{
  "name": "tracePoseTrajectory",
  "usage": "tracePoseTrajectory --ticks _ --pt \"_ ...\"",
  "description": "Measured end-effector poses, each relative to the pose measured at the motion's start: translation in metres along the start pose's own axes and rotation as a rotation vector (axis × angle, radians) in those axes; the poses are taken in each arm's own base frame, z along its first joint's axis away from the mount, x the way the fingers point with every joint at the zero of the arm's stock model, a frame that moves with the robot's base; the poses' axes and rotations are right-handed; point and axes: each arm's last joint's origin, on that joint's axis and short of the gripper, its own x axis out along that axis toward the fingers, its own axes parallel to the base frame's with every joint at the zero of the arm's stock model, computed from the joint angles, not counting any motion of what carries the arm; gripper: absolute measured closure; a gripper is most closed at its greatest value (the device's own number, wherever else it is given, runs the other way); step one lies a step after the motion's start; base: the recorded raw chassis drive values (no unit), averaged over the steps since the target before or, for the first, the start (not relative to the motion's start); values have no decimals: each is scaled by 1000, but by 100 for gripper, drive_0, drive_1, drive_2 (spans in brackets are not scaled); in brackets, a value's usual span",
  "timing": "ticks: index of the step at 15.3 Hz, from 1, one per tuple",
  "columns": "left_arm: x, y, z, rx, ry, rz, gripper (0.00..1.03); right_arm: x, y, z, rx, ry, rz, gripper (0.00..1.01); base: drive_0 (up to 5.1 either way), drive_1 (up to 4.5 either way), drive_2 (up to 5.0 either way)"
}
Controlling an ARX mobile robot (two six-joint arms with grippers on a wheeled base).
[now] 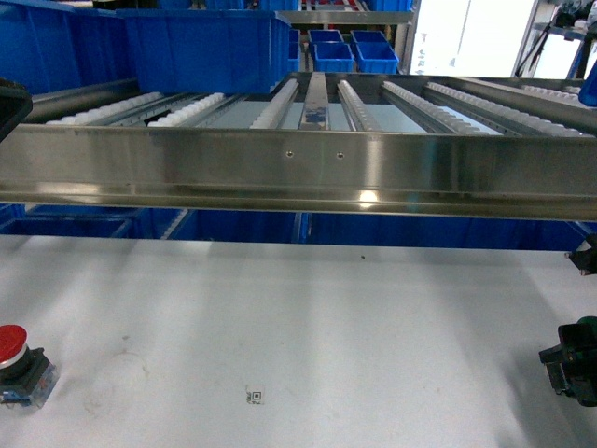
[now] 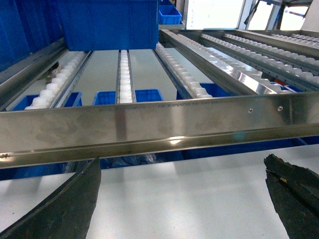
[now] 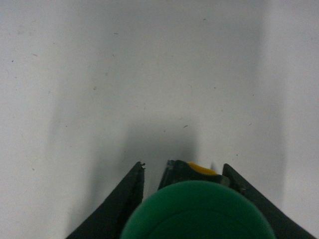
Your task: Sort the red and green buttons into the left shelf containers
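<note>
My right gripper [image 3: 184, 199] straddled the green button [image 3: 197, 211], fingers around it; grip unconfirmed. Left gripper [image 2: 182, 199] hung spread, empty, before the roller shelf [image 1: 298, 173]. Red button [image 1: 20, 364] sat on the table [image 1: 308, 336], left of shelf.

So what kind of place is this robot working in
Probably a warehouse or factory parts-picking station. A steel flow rack with roller tracks crosses the view, blue plastic bins sit on and behind it, and an industrial red push-button lies on the white worktable.
</note>
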Motion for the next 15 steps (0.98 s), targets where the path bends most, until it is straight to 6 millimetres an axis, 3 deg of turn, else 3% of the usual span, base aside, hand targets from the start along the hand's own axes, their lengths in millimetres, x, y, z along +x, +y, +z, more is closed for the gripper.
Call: tracePoseTrajectory --ticks 1,2,7,10,15 --pt "0 0 0 0 0 0 5 1 0 -2 -1 -1 0 70 0 0 0" --pt "0 0 0 0 0 0 5 1 1 -2 -4 -6 -4 74 0 0 0" --pt "0 0 0 0 0 0 5 -10 10 -12 -29 -79 -19 74 0 0 0" --pt "0 0 0 0 0 0 5 -59 21 -11 -75 -324 -40 75 0 0 0" --pt "0 0 0 0 0 -1 5 -130 26 -49 -78 -430 -49 75 0 0 0"
